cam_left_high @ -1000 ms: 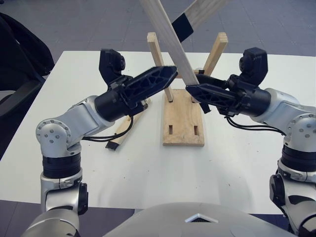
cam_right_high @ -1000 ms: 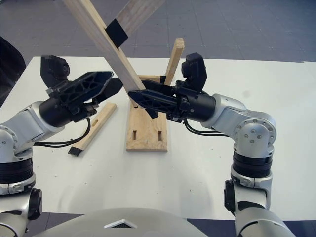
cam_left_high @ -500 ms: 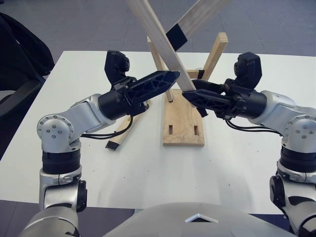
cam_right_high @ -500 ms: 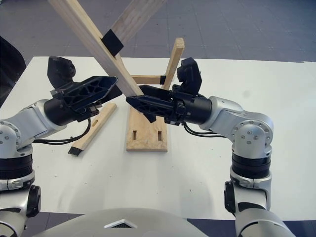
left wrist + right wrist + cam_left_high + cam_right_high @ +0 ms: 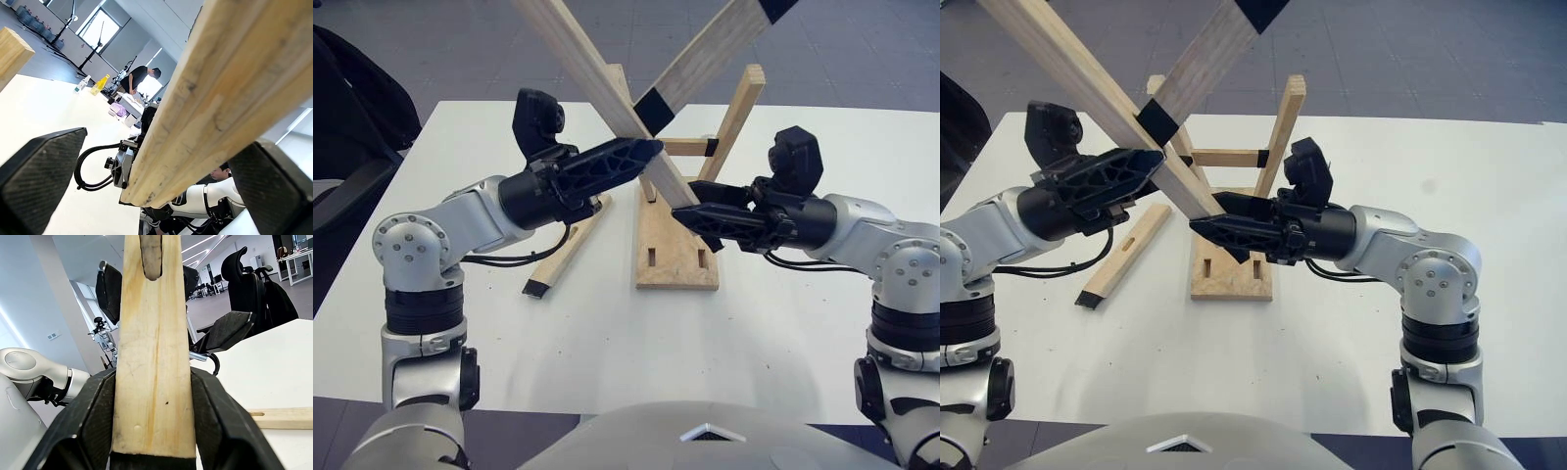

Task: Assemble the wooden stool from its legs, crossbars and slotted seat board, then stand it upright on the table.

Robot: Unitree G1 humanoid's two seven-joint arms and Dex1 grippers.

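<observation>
Both arms bent in toward the middle, only the right claw clamped on a wooden leg.
The left arm (image 5: 460,220) bends at the elbow and runs its forearm inward and forward, with the left claw (image 5: 644,150) open at the black-banded leg (image 5: 705,59). The right arm (image 5: 862,220) comes in from the other side with its forearm nearly level. The right claw (image 5: 690,213) pinches the lower end of the plain leg (image 5: 578,49) between both fingers. The two claw tips sit near each other without touching.
</observation>
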